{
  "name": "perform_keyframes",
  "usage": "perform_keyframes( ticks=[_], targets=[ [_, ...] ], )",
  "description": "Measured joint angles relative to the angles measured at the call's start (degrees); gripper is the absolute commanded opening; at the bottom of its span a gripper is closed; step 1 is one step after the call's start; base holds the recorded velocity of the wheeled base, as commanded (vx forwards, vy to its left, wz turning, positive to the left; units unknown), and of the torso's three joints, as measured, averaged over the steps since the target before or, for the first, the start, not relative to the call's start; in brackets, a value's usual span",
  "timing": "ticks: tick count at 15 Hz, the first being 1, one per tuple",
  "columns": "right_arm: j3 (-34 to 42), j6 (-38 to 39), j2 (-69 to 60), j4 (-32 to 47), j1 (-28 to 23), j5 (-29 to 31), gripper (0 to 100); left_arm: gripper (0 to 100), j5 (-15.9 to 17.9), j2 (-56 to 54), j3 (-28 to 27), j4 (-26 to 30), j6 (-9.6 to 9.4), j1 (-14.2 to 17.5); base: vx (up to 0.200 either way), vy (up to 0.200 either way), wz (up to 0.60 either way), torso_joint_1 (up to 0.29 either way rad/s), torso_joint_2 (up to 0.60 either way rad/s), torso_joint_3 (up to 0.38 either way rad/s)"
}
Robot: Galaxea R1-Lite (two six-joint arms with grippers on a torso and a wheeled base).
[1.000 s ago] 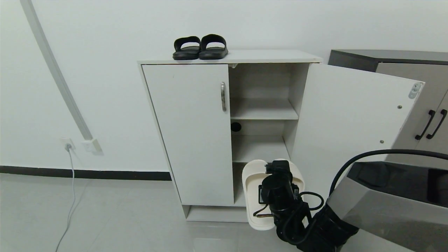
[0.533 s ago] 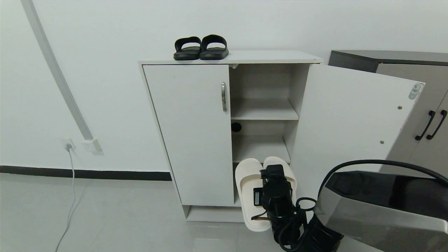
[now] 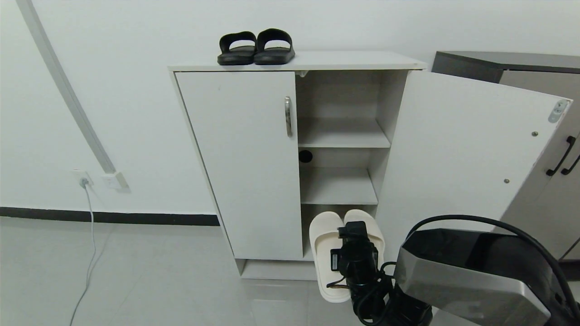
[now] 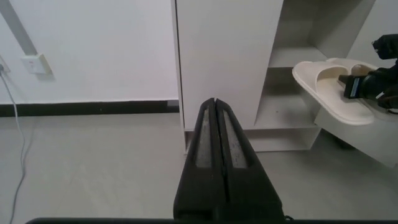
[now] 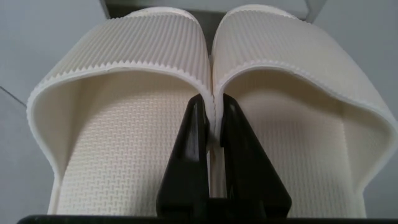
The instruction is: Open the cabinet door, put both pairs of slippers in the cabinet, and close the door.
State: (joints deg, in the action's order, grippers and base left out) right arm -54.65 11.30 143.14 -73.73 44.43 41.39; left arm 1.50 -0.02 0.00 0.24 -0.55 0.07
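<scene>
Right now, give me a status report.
Right gripper shut on white slippers, before lower shelves. Left gripper shut, empty. Black slippers atop cabinet. Right door open.

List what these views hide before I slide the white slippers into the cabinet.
Head view: most of the bottom compartment, hidden by the white slippers and the right arm.
Head view: shelves behind the closed left door.
Right wrist view: the slippers' heels, cut off by the frame edge and the jaws.

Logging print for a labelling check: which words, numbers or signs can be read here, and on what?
No text can be read.
A small pale sticker on the black right gripper holding the cream ribbed slippers: too small to read.
The white wooden cabinet and black rubber slippers on top: no print shows.
</scene>
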Motion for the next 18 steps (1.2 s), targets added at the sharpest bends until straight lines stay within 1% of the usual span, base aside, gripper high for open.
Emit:
perform_keyframes(
  ticks=[6,8,10,11,12,13,18],
  targets=[
    [-0.34,0.02,0.85,-0.04,-0.41,0.02,0,0,0.00,0.00,0.00,0.00,0.01,0.00,0.000,0.000,0.00,0.002,0.00,-0.201],
    [-0.39,-0.17,1.04,-0.99,-0.43,0.29,0,0,0.00,0.00,0.00,0.00,0.01,0.00,0.000,0.000,0.00,0.005,0.00,-0.095],
    [-0.23,-2.68,1.38,-5.91,-0.50,0.35,0,0,0.00,-0.02,0.00,0.00,0.09,0.00,0.000,0.000,0.00,0.000,0.00,0.000],
    [-0.15,-4.96,1.76,-10.13,-0.80,0.29,0,0,0.00,-0.02,0.00,0.02,0.11,0.00,0.000,0.000,0.00,0.000,0.00,0.000],
    [-0.15,-8.84,2.19,-14.96,-1.30,0.24,0,0,-0.02,0.00,0.00,0.02,0.11,0.00,0.000,0.000,0.00,0.000,0.00,0.000],
    [-0.15,-10.76,2.61,-16.24,-1.88,0.22,0,0,0.00,-0.02,0.00,0.02,0.11,0.00,0.000,0.000,0.00,0.000,0.00,0.000],
    [-0.48,-10.59,3.22,-16.26,-2.44,0.35,0,0,0.00,-0.02,0.00,0.02,0.28,0.00,0.000,0.000,0.00,0.000,0.00,0.000]
  ],
)
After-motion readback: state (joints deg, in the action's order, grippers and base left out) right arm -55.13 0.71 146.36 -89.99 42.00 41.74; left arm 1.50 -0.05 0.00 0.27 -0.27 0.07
